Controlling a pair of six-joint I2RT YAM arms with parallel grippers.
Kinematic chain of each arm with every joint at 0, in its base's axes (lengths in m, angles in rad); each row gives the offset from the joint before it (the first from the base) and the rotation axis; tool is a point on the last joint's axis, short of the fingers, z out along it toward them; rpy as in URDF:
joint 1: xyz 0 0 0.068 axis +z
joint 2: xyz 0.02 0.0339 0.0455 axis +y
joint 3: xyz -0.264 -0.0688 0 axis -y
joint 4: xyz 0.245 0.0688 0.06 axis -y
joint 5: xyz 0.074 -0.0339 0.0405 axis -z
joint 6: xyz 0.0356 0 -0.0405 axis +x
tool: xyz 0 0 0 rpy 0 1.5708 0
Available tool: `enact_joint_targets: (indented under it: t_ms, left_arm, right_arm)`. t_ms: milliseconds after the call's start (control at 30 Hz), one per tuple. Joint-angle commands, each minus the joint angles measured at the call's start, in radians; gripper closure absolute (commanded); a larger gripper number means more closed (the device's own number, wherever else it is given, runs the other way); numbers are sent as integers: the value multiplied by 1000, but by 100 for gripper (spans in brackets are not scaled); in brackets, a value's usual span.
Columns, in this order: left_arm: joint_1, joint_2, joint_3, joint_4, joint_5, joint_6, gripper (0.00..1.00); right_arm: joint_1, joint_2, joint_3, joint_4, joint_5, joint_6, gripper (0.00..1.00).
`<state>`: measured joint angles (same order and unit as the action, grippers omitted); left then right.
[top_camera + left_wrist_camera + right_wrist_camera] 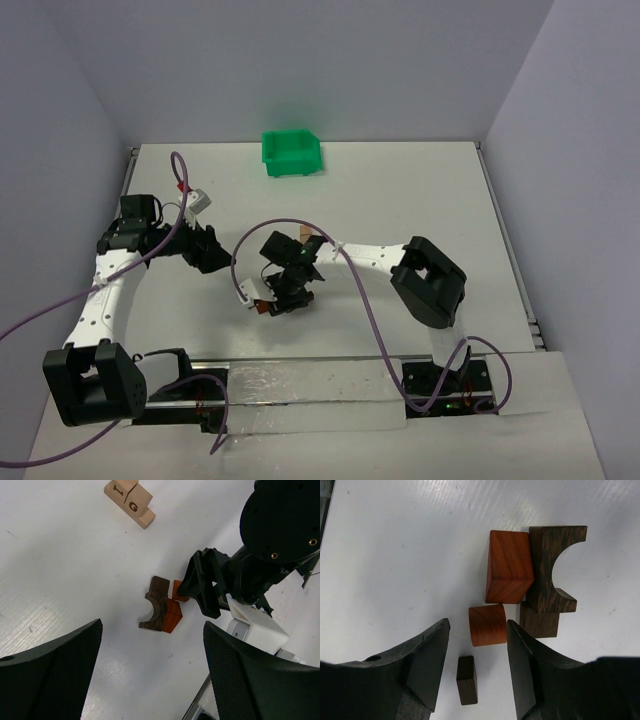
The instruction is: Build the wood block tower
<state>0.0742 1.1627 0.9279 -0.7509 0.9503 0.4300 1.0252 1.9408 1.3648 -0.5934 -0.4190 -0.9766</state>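
Though unseen overhead, small block (467, 680) under pincer (479, 627).

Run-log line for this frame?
left gripper open, empty | right gripper open, straddling reddish block | dark arch nearby, ungripped
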Motion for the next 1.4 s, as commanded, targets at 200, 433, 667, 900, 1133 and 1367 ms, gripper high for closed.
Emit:
enact_joint_targets:
  t_ms: [200, 433, 667, 900, 1133, 1367]
  left_arm:
    - [16, -17, -19, 43, 54, 41, 12]
    - [22, -17, -18, 39, 53, 53, 12]
    - [29, -14, -15, 45, 50, 50, 13]
    - [35, -28, -3, 59, 39, 18, 13]
    - [35, -74, -11, 267, -131, -277, 8]
    - [35, -89, -17, 460, -460, -616, 1]
  right_arm:
    - [0, 39, 63, -39, 27, -48, 43]
    - [-2, 59, 61, -48, 34, -62, 45]
    - [-4, 41, 32, -32, 37, -49, 57]
    - [-10, -71, 4, -23, 68, 59, 91]
    - [-95, -151, 137, -97, 183, 514, 100]
    - [-218, -107, 336, -221, 452, 1054, 100]
